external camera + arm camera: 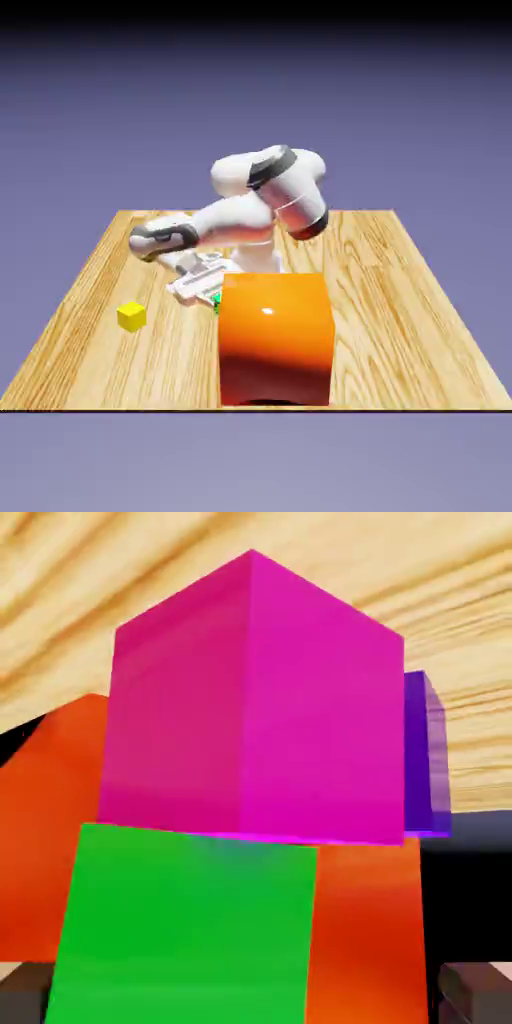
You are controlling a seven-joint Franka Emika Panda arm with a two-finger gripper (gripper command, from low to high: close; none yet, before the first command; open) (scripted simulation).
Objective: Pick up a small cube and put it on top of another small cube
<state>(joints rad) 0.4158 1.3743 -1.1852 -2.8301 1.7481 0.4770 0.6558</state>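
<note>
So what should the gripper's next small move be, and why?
Probably close on the green cube: it shows between the open fingertips, with a gap on the right fingertip's side in the hand view, while the yellow cube sits apart.

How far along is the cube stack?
Done: gripper looks lined up, green cube between its fingertips in the hand view. In hand: nothing gripped; jaws are open, with a clear gap on one side of the green cube. Left: close on it, lift, carry it over and set it on the yellow cube, which sits apart on the table with nothing on top.
</note>
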